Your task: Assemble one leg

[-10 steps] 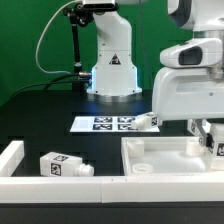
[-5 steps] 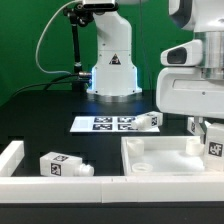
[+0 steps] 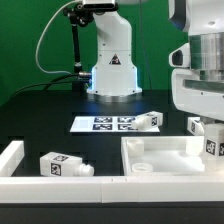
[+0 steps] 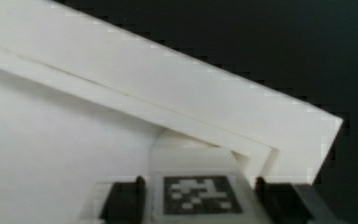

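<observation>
1. The claw [image 3: 211, 146] hangs at the exterior view's right edge, over the near right corner of the large white panel [image 3: 165, 160].
2. In the wrist view a leg [image 4: 197, 193] with its black-and-white tag facing the camera sits between the two dark fingers [image 4: 128, 196]; the fingers stand close against its sides, so the claw is narrowed on this leg.
3. In the exterior view the same held leg [image 3: 212, 146] shows as a tagged white block just under the arm's white housing [image 3: 203, 75], at the panel's raised rim. Whether it touches the panel cannot be told.
4. The wrist view shows the panel's rim [image 4: 176, 90] running diagonally and turning a corner just above the held leg.
5. A second leg [image 3: 149, 121] lies on the right end of the marker board [image 3: 108, 124].
6. A third leg [image 3: 63, 165] lies on its side near the front, left of the panel.
7. A white L-shaped rail [image 3: 12, 160] lies at the near left, well apart from the claw.
8. The arm's own base [image 3: 112, 62] stands at the far side, behind the marker board.
</observation>
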You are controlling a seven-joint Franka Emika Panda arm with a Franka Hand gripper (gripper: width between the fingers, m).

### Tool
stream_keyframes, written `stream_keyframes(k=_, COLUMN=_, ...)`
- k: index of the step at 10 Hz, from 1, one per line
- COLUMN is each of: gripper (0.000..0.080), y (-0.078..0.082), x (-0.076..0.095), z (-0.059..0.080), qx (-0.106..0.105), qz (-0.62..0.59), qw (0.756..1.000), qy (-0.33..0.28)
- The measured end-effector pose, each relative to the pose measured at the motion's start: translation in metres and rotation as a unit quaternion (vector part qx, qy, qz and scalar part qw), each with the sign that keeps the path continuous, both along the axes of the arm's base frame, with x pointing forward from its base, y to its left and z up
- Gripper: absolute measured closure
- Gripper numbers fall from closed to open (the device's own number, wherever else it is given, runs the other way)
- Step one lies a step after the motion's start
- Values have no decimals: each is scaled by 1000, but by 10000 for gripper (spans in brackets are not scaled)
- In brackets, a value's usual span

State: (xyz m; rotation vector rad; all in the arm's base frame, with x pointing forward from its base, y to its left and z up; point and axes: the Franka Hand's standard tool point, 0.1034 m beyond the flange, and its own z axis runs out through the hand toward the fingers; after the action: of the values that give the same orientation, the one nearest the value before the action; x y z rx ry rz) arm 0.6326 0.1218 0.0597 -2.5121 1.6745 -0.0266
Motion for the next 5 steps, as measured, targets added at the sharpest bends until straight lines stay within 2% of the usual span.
stream_keyframes(k=1, gripper=512, y=-2, x=0, z=0, qx=-4, qz=42, qw=999, qy=-4)
stream_keyframes(k=2, gripper=322, y=-8, x=2, z=0, qx=-12, qz=138, qw=990, qy=-13)
stream_keyframes(k=3, gripper=207, y=-11, x=3, z=3, qx=-17, qz=219, qw=975, qy=-19)
stream_keyframes(k=4, gripper=166, y=-11, x=3, z=3, qx=-24, qz=275, qw=961, qy=-22)
stream_keyframes(k=5, gripper=166, y=-12, x=2, z=2, qx=-27, qz=306, qw=951, qy=-24)
